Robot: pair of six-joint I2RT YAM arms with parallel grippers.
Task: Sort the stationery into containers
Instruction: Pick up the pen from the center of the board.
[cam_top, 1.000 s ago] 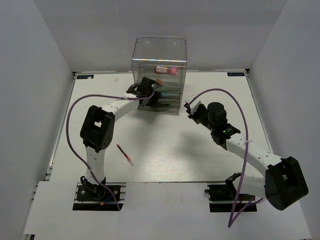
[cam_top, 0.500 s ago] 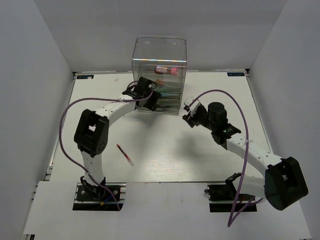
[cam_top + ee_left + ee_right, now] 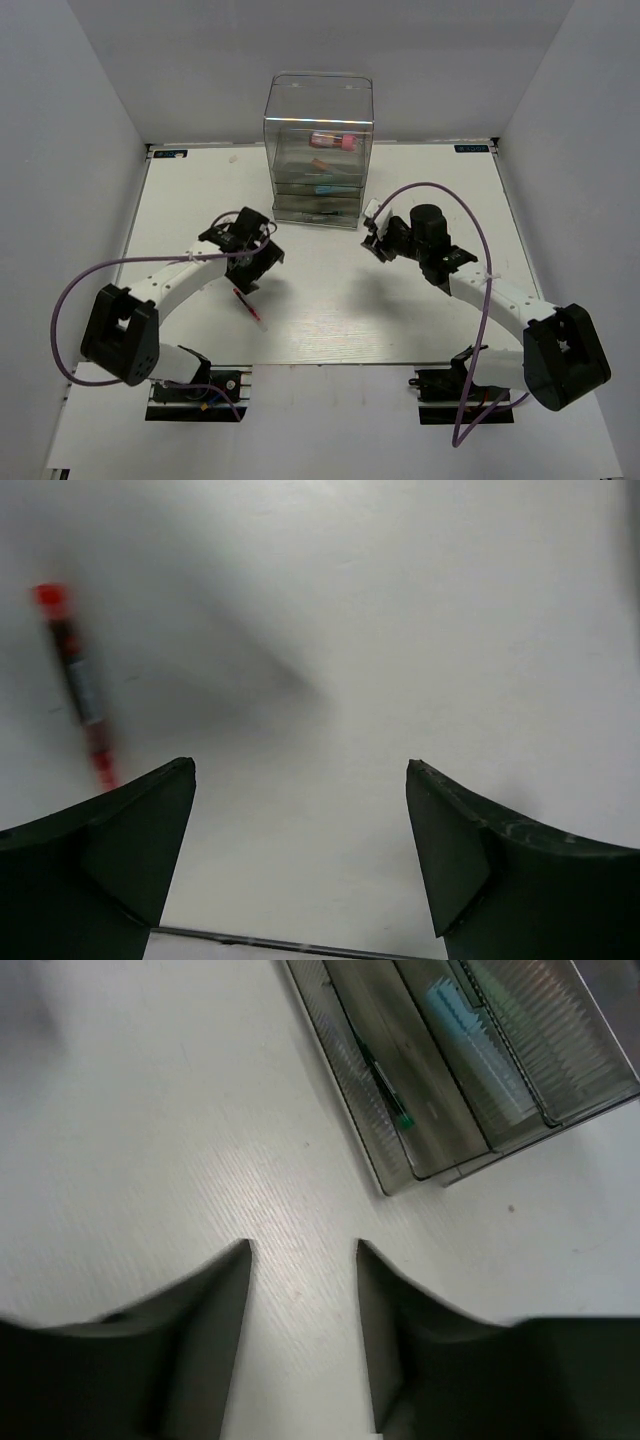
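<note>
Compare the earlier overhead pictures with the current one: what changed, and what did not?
The left gripper drew back from the drawer box toward the near edge and now hangs open near the red-white pen. The right gripper edged slightly leftward. Pen and box stayed put.

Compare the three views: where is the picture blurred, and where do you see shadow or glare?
Left wrist view: the pen is smeared and a soft grey shadow crosses the table. Right wrist view: the drawers are crisp, the right tool soft. Top view: even light, faint rainbow sheen on the clear box.
</note>
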